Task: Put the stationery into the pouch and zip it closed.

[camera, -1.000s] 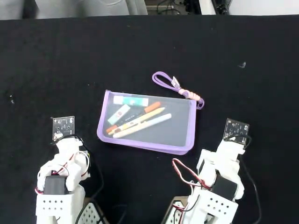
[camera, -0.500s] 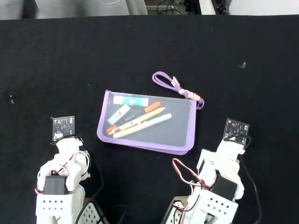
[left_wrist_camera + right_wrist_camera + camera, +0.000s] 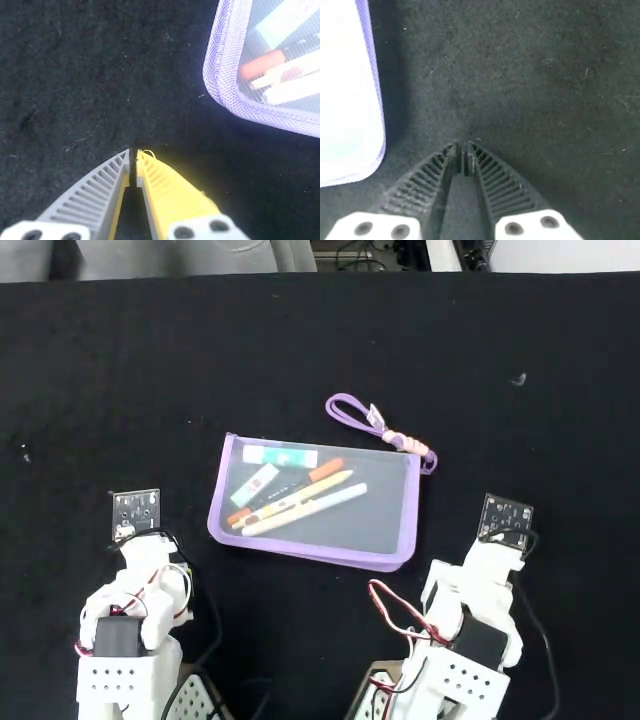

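Observation:
A clear pouch with purple edging (image 3: 313,502) lies flat at the table's middle, with pens, a marker and an eraser (image 3: 291,490) inside it. Its purple strap (image 3: 372,422) curls off the far right corner. The left arm (image 3: 135,580) rests near the front left of the table, its gripper (image 3: 133,167) shut on nothing, just short of the pouch's corner (image 3: 250,75). At the front right sits the right arm (image 3: 480,590), whose gripper (image 3: 463,160) is shut and empty beside the pouch's edge (image 3: 367,90).
Black cloth (image 3: 120,380) covers the whole table. Red and black cables (image 3: 395,615) run along the arm bases at the front edge. Open cloth lies all around the pouch.

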